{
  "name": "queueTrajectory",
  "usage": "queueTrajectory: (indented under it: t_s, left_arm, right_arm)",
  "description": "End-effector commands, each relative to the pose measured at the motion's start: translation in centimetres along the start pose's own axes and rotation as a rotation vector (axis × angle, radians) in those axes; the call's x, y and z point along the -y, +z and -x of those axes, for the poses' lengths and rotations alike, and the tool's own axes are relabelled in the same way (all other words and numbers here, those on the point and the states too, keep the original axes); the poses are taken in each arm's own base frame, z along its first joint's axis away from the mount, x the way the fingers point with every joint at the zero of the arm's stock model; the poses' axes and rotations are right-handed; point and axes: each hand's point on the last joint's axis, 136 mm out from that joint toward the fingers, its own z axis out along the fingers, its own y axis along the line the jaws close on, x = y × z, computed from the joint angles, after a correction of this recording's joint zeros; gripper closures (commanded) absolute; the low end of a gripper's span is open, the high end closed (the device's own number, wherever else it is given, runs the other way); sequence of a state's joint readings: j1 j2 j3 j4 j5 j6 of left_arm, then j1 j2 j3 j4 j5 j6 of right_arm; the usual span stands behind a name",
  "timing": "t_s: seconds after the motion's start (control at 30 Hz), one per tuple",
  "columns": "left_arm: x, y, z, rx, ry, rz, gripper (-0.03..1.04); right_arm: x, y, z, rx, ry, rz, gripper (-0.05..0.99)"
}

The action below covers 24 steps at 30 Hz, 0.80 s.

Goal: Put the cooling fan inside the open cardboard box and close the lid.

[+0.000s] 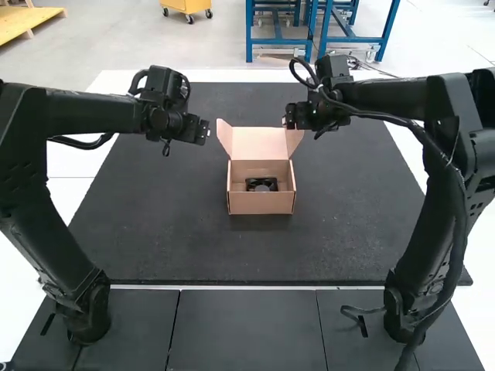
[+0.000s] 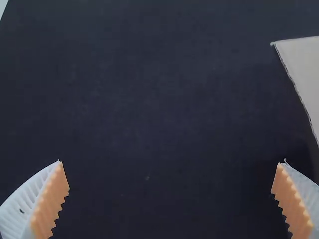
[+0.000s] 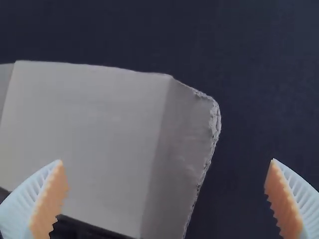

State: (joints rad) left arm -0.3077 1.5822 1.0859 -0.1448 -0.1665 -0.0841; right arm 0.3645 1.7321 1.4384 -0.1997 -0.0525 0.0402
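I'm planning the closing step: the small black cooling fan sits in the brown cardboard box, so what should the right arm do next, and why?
Probably ease the open right gripper behind the upright lid and nudge it forward: the black cooling fan already lies inside the brown cardboard box, whose lid stands open.

Matt cardboard box (image 1: pixel 261 202), its flap edge rough and fibrous — black mat (image 1: pixel 155 216) dull, finely grainy

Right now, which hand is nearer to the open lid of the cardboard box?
Right. The right hand hangs over the right end of the lid; the left hand is just beyond its left edge, over the mat.
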Motion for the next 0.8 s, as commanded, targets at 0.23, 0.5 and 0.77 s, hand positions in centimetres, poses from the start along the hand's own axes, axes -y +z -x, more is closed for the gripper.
queueTrajectory:
  t_s: [0.23,0.5,0.77]
  left_arm:
    - [-2.1,1.6,2.7,0.049,-0.043,0.054,0.05]
    - [-2.3,2.7,2.9,0.042,-0.041,0.062,0.05]
    - [-1.9,3.5,3.2,0.041,-0.036,0.058,0.05]
  right_arm:
    - [1.2,0.3,0.0,-0.024,0.017,-0.008,0.03]
    - [2.4,1.2,0.5,-0.023,0.033,-0.024,0.04]
    - [2.3,1.8,1.4,-0.017,0.036,-0.006,0.07]
